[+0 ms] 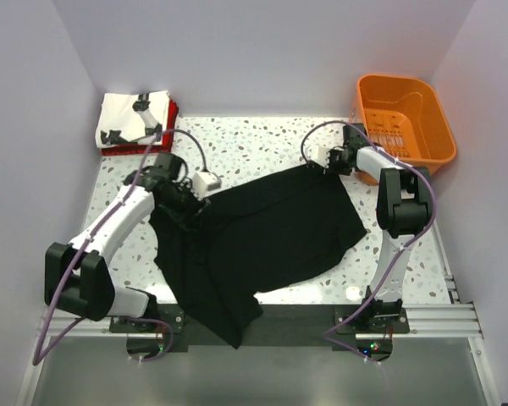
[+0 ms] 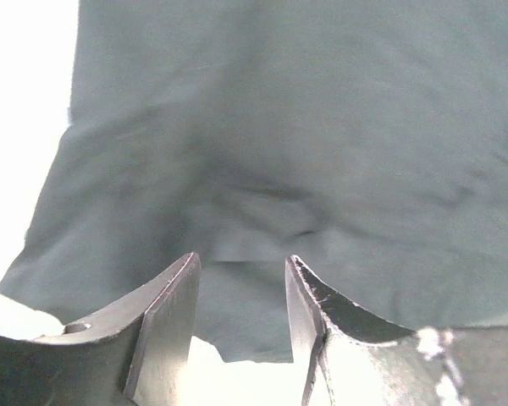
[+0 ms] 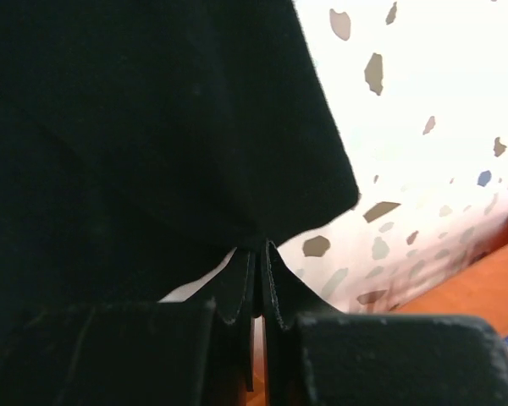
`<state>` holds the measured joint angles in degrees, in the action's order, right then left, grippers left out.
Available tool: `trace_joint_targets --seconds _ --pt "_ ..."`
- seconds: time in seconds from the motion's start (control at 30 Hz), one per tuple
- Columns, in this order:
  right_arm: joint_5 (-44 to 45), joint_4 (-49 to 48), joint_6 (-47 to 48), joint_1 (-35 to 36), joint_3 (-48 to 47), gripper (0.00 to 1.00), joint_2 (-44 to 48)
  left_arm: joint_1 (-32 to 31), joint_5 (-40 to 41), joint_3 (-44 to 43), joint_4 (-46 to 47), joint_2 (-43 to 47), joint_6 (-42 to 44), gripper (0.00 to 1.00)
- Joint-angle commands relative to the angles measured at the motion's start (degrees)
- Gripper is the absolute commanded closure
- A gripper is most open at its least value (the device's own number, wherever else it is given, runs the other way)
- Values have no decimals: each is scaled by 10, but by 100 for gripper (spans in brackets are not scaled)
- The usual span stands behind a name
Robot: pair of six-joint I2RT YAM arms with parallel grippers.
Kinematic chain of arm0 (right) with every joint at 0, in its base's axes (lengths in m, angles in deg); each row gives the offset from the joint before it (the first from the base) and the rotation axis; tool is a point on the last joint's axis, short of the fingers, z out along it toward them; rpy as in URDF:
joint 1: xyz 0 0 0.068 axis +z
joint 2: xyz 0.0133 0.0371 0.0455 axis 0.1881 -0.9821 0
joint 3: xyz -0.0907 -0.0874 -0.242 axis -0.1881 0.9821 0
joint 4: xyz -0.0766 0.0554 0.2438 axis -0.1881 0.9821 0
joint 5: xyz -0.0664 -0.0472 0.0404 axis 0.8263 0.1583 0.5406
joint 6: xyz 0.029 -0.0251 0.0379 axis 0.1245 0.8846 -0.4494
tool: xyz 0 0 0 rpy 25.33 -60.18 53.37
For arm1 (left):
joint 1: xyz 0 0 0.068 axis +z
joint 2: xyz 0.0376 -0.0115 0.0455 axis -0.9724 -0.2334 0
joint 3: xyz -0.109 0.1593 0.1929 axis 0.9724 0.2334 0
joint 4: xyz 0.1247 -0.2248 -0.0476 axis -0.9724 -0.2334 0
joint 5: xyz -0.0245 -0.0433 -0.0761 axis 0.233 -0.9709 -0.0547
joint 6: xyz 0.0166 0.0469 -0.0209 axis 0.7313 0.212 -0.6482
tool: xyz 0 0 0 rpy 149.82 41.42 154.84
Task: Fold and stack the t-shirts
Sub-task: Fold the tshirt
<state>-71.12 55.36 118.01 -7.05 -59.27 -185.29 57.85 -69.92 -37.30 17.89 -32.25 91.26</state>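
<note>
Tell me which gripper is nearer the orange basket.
Right. The right gripper pinches the black t-shirt just left of the orange basket; the left gripper is at the shirt's opposite end.

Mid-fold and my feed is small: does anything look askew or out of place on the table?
Yes. The black t-shirt lies diagonally, rumpled beside the open left tool, and its near end hangs off the near edge of the table. The right tool pinches its far corner.
</note>
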Motion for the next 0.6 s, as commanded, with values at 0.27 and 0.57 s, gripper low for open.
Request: trace_joint_targets --seconds 0.27,0.57 --pt "-6 51 29 2 -42 100 8 284 17 -62 58 -102 56 48" --pt "0 58 24 6 -30 100 14 310 70 -43 113 -179 23 54"
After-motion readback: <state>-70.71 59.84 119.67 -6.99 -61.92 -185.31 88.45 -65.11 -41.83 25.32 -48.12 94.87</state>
